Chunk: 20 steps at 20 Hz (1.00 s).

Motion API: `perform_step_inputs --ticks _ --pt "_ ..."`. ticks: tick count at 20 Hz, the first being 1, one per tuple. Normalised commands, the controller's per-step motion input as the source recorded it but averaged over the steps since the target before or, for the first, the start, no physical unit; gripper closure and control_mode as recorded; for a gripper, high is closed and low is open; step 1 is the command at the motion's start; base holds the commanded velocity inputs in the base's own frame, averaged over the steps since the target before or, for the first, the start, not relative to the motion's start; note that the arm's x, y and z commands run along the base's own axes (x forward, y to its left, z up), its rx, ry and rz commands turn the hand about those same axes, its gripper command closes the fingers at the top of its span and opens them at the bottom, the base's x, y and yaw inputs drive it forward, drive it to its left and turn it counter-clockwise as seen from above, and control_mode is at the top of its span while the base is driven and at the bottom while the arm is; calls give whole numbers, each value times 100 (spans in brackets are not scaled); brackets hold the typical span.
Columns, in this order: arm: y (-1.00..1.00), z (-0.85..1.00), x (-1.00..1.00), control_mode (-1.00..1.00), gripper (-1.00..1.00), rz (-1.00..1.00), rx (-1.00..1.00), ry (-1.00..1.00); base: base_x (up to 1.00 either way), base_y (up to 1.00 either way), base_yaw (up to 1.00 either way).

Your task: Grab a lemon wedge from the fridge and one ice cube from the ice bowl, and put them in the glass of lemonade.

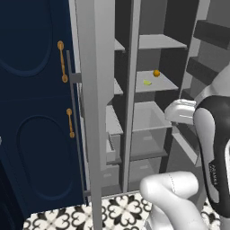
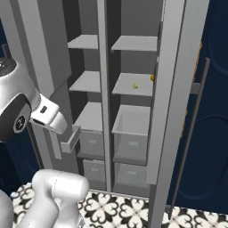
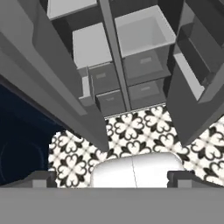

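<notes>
Fridge (image 1: pixel 96 90) standing open, the lemon wedge (image 1: pixel 147 82) is lying on a middle shelf (image 1: pixel 168 85) beside a small orange fruit (image 1: pixel 156 72), above and beyond the pincer (image 3: pixel 109 177), which is hanging spread wide, gripping nothing, aiming down at the tiled floor (image 3: pixel 144 131).

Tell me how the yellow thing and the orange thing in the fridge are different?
The lemon wedge is pale yellow-green; the orange fruit is bright orange. The wedge is a thin curved slice lying flat, while the fruit is round like a little ball. The wedge sits nearer the shelf's front, the fruit farther back. Both are tiny and rest apart on the same fridge shelf.
</notes>
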Motion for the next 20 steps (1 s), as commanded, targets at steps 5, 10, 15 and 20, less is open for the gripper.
perform_step_inputs --ticks 5,10,15,20 --pt "-2 21 -42 -100 -100 -1 -10 -17 0 0 0" --pt "0 18 -56 -100 -100 0 0 -8 0 0 0" --pt "0 0 -1 -100 -100 0 0 0 0 0 0" --pt "-24 3 -64 -100 -100 -13 0 -2 0 0 0"
